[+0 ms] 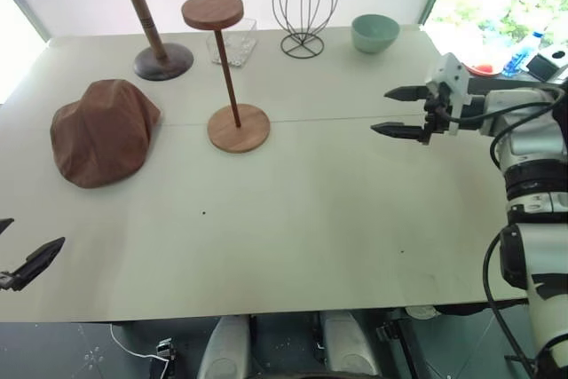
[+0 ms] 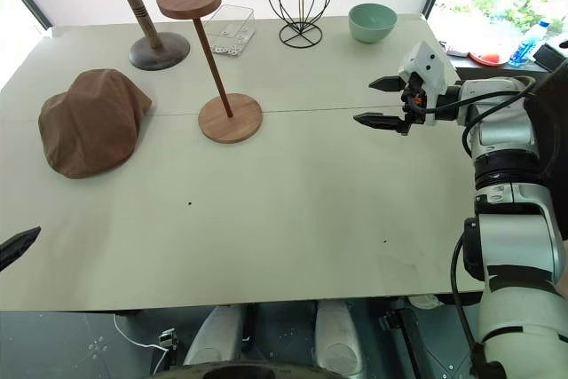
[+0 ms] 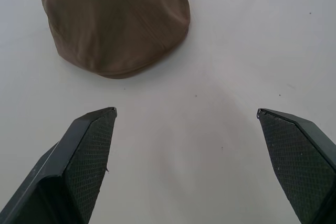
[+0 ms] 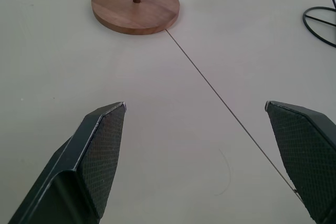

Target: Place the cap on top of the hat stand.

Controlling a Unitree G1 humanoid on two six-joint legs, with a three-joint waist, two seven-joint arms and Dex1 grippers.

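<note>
The brown cap [image 1: 102,130] lies flat on the left side of the table, also seen in the left wrist view [image 3: 118,19]. The reddish-brown hat stand [image 1: 229,77] stands upright just to the right of it, its disc top bare; its round base [image 4: 135,6] shows in the right wrist view. My left gripper [image 1: 22,246] hovers open near the table's front left edge, in front of the cap and apart from it, nothing between its fingers [image 3: 89,145]. My right gripper [image 1: 382,111] is open over the right side of the table, pointing toward the stand, holding nothing.
At the back stand a darker dome-topped wooden stand [image 1: 146,24], a clear plastic container [image 1: 235,42], a black wire head frame [image 1: 304,6] and a green bowl [image 1: 374,33]. A seam [image 4: 210,85] runs across the table [image 1: 293,219].
</note>
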